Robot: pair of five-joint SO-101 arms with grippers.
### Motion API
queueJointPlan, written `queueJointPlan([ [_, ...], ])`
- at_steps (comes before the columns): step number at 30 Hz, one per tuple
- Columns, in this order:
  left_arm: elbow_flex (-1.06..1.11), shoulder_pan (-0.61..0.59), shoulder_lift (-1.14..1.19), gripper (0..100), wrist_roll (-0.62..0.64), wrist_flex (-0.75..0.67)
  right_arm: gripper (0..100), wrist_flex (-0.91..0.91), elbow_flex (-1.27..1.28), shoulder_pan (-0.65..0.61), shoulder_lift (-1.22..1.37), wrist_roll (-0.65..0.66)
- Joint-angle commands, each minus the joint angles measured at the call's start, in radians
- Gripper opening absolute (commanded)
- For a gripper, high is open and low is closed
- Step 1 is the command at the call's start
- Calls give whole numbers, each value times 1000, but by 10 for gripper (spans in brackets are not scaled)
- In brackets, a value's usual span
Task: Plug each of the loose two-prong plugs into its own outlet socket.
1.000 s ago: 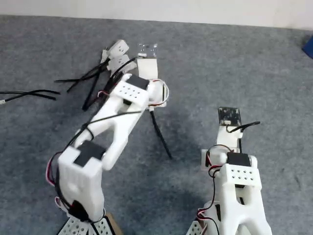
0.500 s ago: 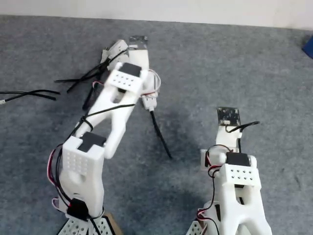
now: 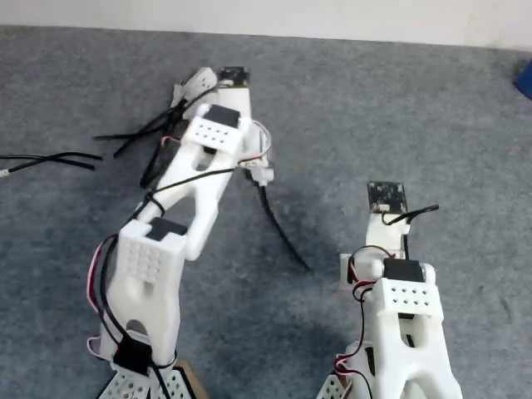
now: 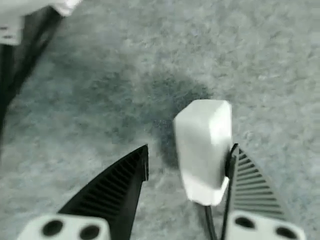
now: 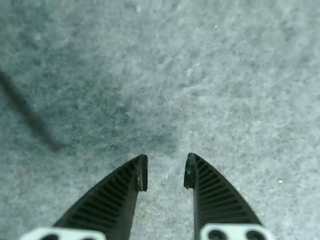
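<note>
A white two-prong plug (image 4: 202, 150) lies between the fingers of my left gripper (image 4: 189, 150), against one finger, with a clear gap to the other. The gripper is open. In the high view the plug (image 3: 261, 174) shows beside the left arm's wrist, and its black cord (image 3: 283, 224) trails toward the table's middle. White outlet sockets (image 3: 199, 81) with black leads lie at the back left, just beyond the left arm; they also appear as white outlet sockets (image 4: 62, 5) in the left wrist view. My right gripper (image 5: 166, 172) hangs slightly open over bare carpet, holding nothing.
Grey carpet (image 3: 432, 125) covers the table. A tangle of black leads (image 3: 137, 133) spreads from the sockets, and a separate loose black cable (image 3: 50, 160) lies at the far left. A blue object (image 3: 525, 79) pokes in at the right edge.
The left arm has stretched farther back and left, toward the sockets. The free end of the plug's cord has swung to the right. The right arm has stayed put.
</note>
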Motion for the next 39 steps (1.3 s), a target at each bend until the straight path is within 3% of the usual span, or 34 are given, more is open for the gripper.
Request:
queueJointPlan([
  [1, -101, 12, 53, 256, -9, 18, 134, -8, -47, -8, 4, 3],
  [17, -529, -1, 130, 256, -55, 364, 134, -8, -45, -8, 4, 3],
  [26, -390, -28, 166, 256, -86, 269, 134, -7, -45, -8, 4, 3],
  [39, -392, -154, 153, 255, -92, 272, 134, -7, -45, -8, 4, 3],
])
